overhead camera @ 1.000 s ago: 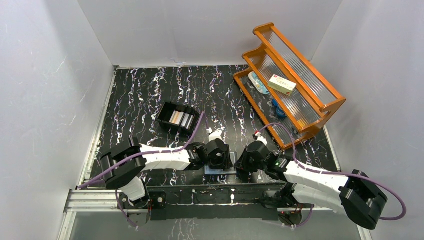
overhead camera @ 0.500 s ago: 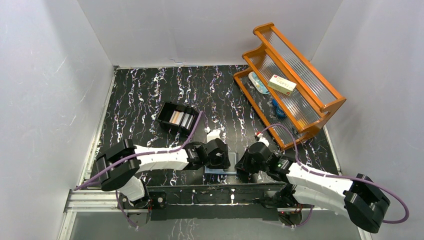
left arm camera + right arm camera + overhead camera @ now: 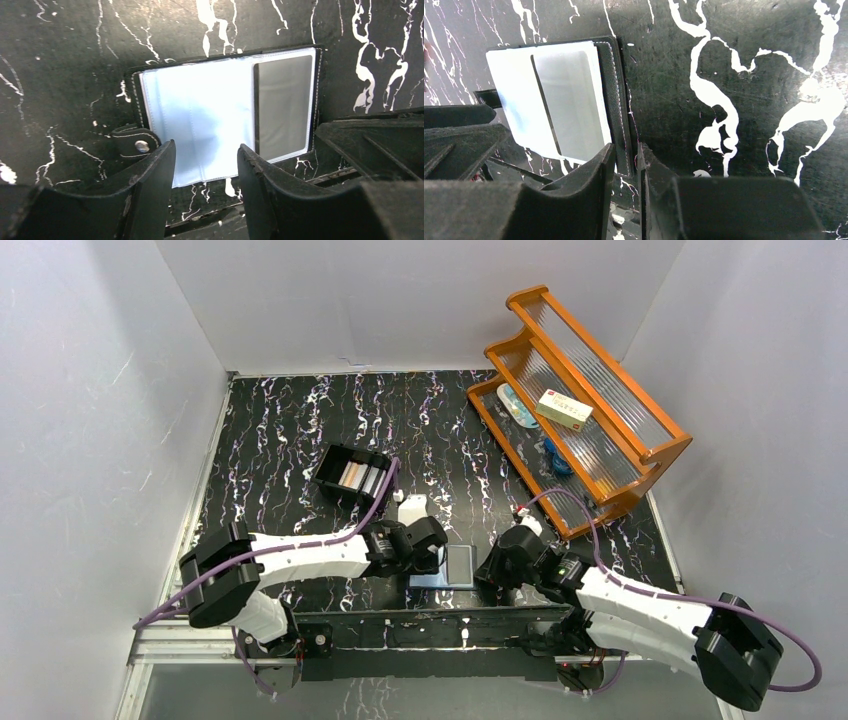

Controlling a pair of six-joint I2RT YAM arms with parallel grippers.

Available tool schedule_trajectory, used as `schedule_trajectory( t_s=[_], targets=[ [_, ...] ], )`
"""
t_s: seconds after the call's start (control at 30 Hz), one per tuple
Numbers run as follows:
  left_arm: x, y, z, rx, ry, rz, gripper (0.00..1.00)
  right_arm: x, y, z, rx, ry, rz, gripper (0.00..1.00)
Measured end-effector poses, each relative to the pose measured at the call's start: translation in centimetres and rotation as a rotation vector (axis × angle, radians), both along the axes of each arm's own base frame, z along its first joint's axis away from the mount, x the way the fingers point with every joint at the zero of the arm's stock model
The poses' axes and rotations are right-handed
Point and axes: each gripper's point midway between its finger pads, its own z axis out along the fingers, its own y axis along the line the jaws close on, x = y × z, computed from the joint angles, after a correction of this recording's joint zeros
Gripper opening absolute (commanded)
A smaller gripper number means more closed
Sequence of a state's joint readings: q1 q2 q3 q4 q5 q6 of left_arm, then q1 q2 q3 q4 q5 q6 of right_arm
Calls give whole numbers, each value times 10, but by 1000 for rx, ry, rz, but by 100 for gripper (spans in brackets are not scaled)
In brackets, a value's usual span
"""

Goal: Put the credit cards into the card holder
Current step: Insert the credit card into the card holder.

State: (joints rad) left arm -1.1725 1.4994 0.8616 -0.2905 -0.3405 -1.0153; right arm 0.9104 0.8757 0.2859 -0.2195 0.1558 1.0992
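Observation:
The card holder [image 3: 443, 571] lies open near the table's front edge, its pale blue sleeves up and its snap tab [image 3: 138, 145] to the left. A grey credit card [image 3: 282, 105] sits in its right-hand slot [image 3: 569, 100]. My left gripper [image 3: 206, 160] hovers open over the holder's left part, nothing between its fingers. My right gripper [image 3: 626, 155] is low at the holder's right side [image 3: 488, 570], its jaws a narrow gap apart, with the holder's black stitched edge [image 3: 618, 110] running into that gap. More credit cards [image 3: 361, 477] stand in a black box.
The black box [image 3: 334, 468] sits behind and left of the holder. An orange wooden rack [image 3: 600, 390] at the back right carries a cream-and-red carton [image 3: 563, 409] and small items. A black rail [image 3: 430, 625] runs along the table's near edge, right under the grippers.
My left gripper has drawn back to the left over the card holder, uncovering the grey card in its slot. My right gripper's jaws have parted slightly and it has shifted a little.

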Motion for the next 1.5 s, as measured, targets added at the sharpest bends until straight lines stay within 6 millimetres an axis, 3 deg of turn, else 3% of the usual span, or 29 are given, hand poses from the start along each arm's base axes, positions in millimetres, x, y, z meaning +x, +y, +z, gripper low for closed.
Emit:
schedule_trajectory(
  t_s=[0.2,0.3,0.37,0.5,0.67,0.8,1.03,1.27,1.5],
  targets=[
    [0,15,-2,65,-4,-5,47,0,0,2,1,-5,7,31],
    [1,12,3,80,-6,-32,42,4,6,13,16,-20,18,30],
    [3,2,11,51,-13,-55,38,7,13,24,40,-39,29,30],
    [0,-33,27,-97,-7,-123,16,14,26,40,89,-71,44,29],
    [0,-56,26,-202,19,-160,10,15,33,32,85,-49,59,29],
    [4,-47,9,-162,45,-133,9,14,35,23,67,-24,66,29],
    [4,-12,-24,-21,75,-78,9,15,36,15,54,-11,66,29],
    [9,-5,-25,46,70,-39,12,13,30,7,39,-6,56,29],
    [17,15,-18,172,40,-16,27,10,26,6,48,-14,50,29]
  ],
)
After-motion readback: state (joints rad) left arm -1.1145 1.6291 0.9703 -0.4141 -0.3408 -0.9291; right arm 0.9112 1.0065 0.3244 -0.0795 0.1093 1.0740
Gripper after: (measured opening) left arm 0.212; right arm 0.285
